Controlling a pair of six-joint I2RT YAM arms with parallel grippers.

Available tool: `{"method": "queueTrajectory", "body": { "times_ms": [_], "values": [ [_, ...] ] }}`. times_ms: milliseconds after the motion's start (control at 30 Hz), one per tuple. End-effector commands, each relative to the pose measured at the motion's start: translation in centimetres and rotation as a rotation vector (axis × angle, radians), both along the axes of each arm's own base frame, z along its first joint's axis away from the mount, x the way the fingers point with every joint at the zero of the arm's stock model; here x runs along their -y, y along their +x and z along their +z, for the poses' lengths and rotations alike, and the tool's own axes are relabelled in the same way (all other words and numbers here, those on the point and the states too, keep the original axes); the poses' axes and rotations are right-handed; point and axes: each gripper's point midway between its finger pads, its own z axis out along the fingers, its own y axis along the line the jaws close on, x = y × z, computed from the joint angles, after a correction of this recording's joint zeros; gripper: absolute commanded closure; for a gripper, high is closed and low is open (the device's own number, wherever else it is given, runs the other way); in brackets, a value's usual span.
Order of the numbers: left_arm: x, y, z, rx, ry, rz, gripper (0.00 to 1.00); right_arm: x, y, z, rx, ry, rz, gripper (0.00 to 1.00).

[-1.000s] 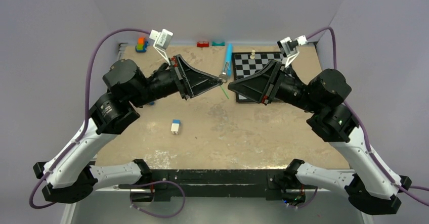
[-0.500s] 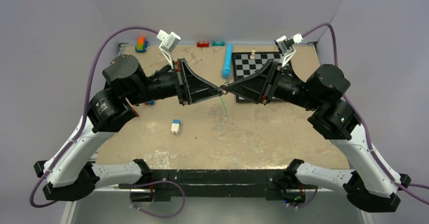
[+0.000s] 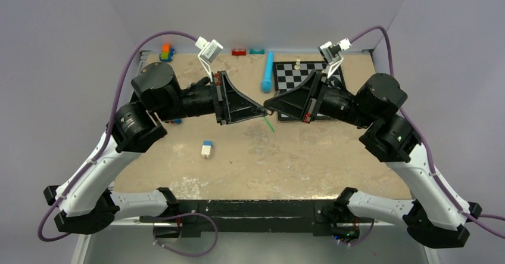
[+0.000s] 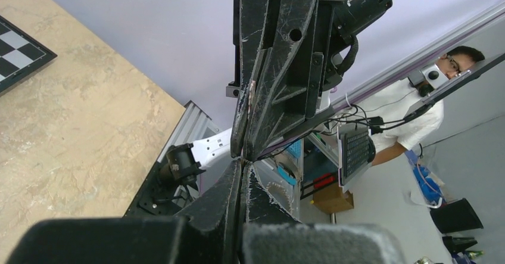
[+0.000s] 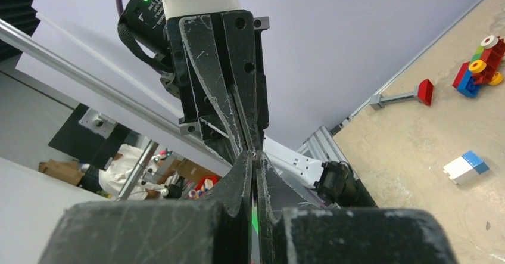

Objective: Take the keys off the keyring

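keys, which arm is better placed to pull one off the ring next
Right, probably. Both grippers are shut tip to tip, but the right wrist view shows green of the keys inside the right gripper, so it seems to have the grip; the left gripper could just brace.

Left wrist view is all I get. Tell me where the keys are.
Observer: In the top view, the keys hang just below where the left gripper and right gripper meet tip to tip.
Operator: Confirm who holds them.
Observer: The right wrist view shows green in the slit between the right gripper's shut fingers.
Operator: Report what lies nearby.
Observer: The blue-and-white block lies on the table toward the left arm's side, not beneath them.
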Motion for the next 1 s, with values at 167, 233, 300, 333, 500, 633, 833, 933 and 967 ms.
{"method": "queueTrajectory", "body": {
  "times_ms": [167, 233, 300, 333, 500, 633, 833, 933, 967],
  "values": [
    [-0.8, 0.6, 1.7, 0.016, -0.085, 0.065, 0.83, 0.8, -0.8, 1.3, 0.029, 0.050, 0.002, 1.00],
    [-0.6, 0.7, 1.8, 0.017, -0.095, 0.066, 0.62, 0.7, -0.8, 1.2, 0.024, 0.051, 0.003, 1.00],
    [-0.5, 0.7, 1.8, 0.022, -0.095, 0.059, 0.43, 0.7, -0.9, 1.1, 0.020, 0.046, 0.007, 1.00],
    [-0.5, 0.7, 1.7, 0.027, -0.089, 0.055, 0.38, 0.8, -0.9, 1.1, 0.022, 0.043, 0.005, 1.00],
    [-1.0, 0.5, 1.3, 0.047, -0.047, 0.063, 0.25, 0.8, -0.9, 0.7, 0.014, 0.025, 0.001, 1.00],
    [-2.0, 0.1, 1.4, 0.120, 0.008, 0.053, 0.38, 0.9, -0.9, 0.6, 0.011, 0.011, 0.000, 1.00],
    [-2.4, -1.4, 2.4, 0.223, 0.087, -0.045, 0.50, 0.9, -1.0, 1.0, 0.018, 0.002, 0.006, 1.00],
    [-2.2, -1.4, 2.4, 0.232, 0.107, -0.066, 0.53, 0.7, -0.8, 0.9, 0.013, -0.002, 0.007, 1.00],
    [-2.2, -1.3, 2.2, 0.238, 0.123, -0.064, 0.55, 0.7, -0.8, 0.9, 0.012, -0.002, 0.008, 1.00]
  ]
}}
